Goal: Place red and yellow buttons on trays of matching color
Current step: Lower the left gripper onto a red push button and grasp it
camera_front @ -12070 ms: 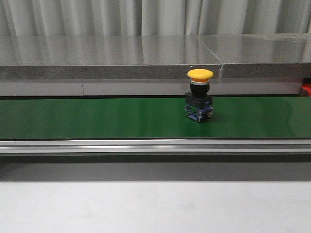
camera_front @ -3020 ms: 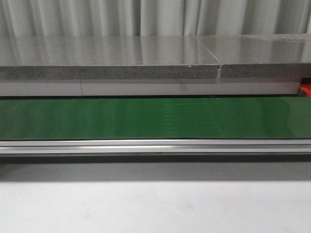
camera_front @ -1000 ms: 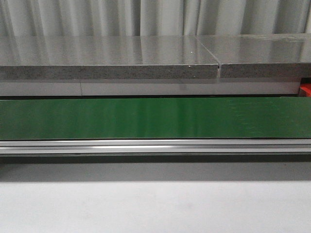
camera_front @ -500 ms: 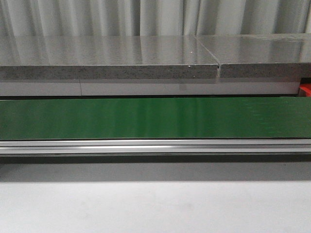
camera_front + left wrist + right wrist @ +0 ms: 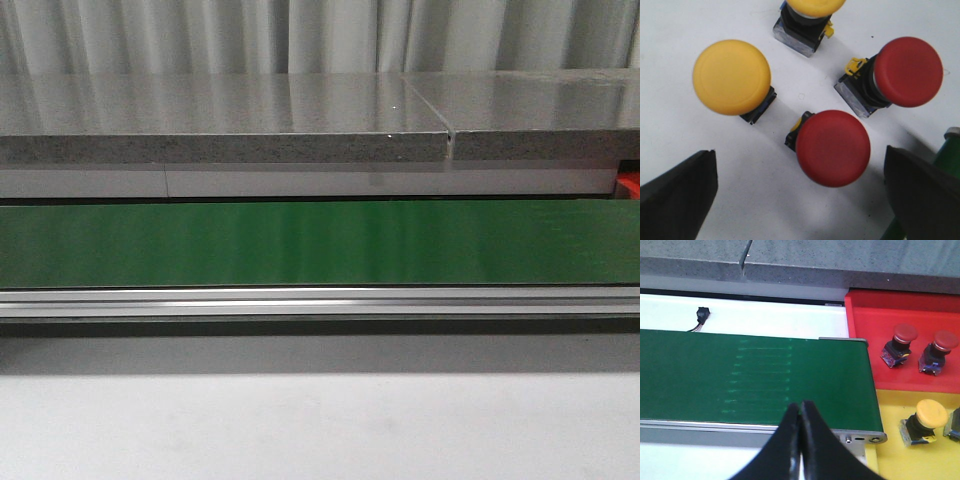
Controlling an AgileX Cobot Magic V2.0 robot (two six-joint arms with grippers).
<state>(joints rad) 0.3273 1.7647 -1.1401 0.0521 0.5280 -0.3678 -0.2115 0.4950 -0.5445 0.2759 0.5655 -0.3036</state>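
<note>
Our left hand (image 5: 800, 200) hangs released above two yellow mushroom-capped buttons (image 5: 731, 77) and two red mushroom-capped buttons (image 5: 833, 148) standing on the white table (image 5: 700, 20). Our right hand (image 5: 801, 440) is clenched and empty over the green conveyor belt (image 5: 740, 375), well apart from the red plastic tray (image 5: 870, 315) and yellow plastic tray (image 5: 890, 450), each holding buttons of its colour.

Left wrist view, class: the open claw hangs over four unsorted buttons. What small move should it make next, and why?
Probably lower the left claw around the nearest red button, which stands upright between its open fingers. The green belt is bare, so it seems ready for another button, and the red tray holds only two.
</note>
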